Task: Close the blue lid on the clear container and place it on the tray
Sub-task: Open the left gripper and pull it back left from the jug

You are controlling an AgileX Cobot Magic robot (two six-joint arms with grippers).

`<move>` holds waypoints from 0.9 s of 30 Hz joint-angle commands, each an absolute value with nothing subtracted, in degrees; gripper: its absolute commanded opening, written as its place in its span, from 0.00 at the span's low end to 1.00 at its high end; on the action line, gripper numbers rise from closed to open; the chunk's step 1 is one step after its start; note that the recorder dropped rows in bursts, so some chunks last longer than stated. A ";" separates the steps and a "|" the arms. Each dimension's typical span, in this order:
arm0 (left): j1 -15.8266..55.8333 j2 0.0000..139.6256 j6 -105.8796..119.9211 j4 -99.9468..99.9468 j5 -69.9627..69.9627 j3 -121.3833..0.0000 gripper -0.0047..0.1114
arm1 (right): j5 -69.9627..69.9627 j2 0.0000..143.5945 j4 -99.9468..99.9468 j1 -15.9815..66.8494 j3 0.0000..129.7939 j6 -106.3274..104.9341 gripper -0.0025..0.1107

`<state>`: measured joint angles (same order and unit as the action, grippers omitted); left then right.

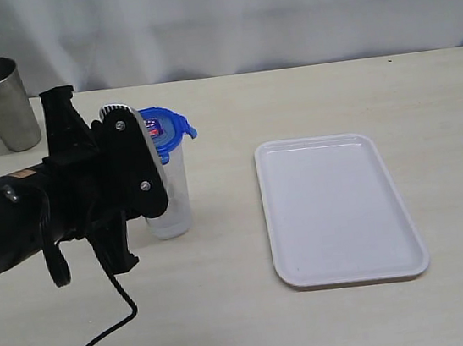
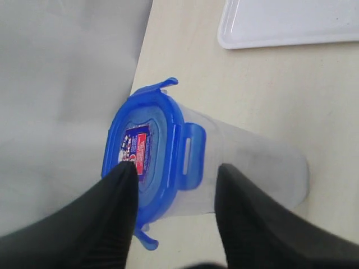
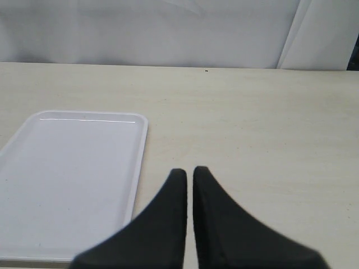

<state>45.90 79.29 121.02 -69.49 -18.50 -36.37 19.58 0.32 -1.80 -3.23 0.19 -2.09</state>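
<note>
The clear container [image 1: 172,208] stands upright on the table left of centre, with the blue lid [image 1: 165,124] sitting on its mouth. At least one side flap sticks out. My left gripper [image 1: 136,164] is beside the container's top and hides part of it. In the left wrist view this gripper [image 2: 176,168] is open: one fingertip lies over the lid [image 2: 146,162] near its label, the other over the container's wall [image 2: 252,162]. The white tray [image 1: 339,210] lies flat to the right with nothing on it. My right gripper [image 3: 189,171] is shut on nothing above the table beside the tray [image 3: 67,179].
A grey steel cup [image 1: 2,102] stands at the back left corner. A black cable [image 1: 91,341] trails from the left arm across the table's front. A pale curtain hangs behind the table. One corner of the tray [image 2: 280,25] shows in the left wrist view.
</note>
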 commanded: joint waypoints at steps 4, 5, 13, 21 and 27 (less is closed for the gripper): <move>45.97 78.92 122.77 -70.28 -17.06 -36.14 0.46 | 19.57 0.00 -1.77 -3.16 0.00 -2.11 0.06; 45.97 78.92 122.77 -70.49 -16.95 -36.14 0.46 | 19.57 0.00 -1.77 -3.16 0.00 -2.11 0.06; 46.07 77.20 122.67 -73.42 -16.15 -36.14 0.46 | 19.57 0.00 -1.77 -3.16 0.00 -2.11 0.06; 46.07 72.50 122.67 -77.60 -14.13 -36.14 0.46 | 19.57 0.00 -1.77 -3.16 0.00 -2.11 0.06; 46.07 71.00 122.53 -80.78 -12.12 -36.14 0.46 | 19.57 0.00 -1.77 -3.16 0.00 -2.11 0.06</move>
